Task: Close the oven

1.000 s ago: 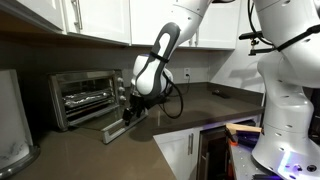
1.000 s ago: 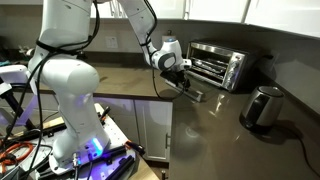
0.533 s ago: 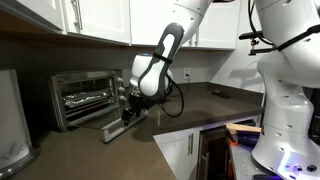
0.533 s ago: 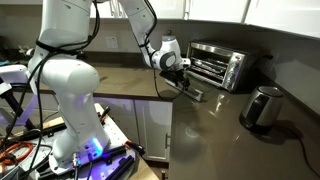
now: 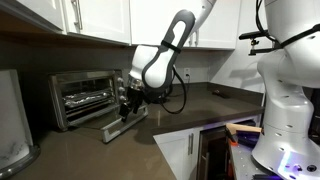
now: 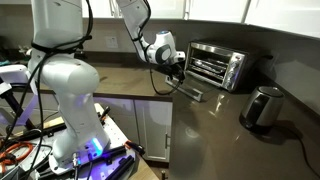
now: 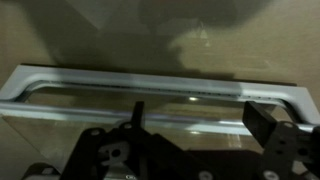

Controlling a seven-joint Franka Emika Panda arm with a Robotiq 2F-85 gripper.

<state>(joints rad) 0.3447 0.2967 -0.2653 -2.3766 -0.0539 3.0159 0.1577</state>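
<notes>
Oven (image 5: 86,100): silver-grey box on the dark countertop (image 5: 200,105), against the wall under white cabinets (image 5: 100,20). Wire racks (image 6: 208,66) were visible inside. The glass door (image 5: 122,126) lay open, dropped nearly flat, and its pale bar handle (image 7: 150,85) spanned the wrist view. Your gripper (image 5: 127,108) sat at the door's outer edge; its fingers were fully open.

Colours as observed: the oven (image 5: 85,97) has a silver-grey casing, a dark interior and pale metallic racks. Its door handle (image 7: 150,82) is a pale silver-white bar against dark glass. The gripper (image 5: 125,111) is black. The arm (image 5: 165,55) has white shells with black joint bands. The countertop (image 5: 205,105) is plain dark brown. The cabinets (image 5: 100,20) are white, unpatterned. The kettle (image 6: 262,107) is silver with a black top and handle. The rounded appliance (image 5: 12,115) is pale grey-white
</notes>
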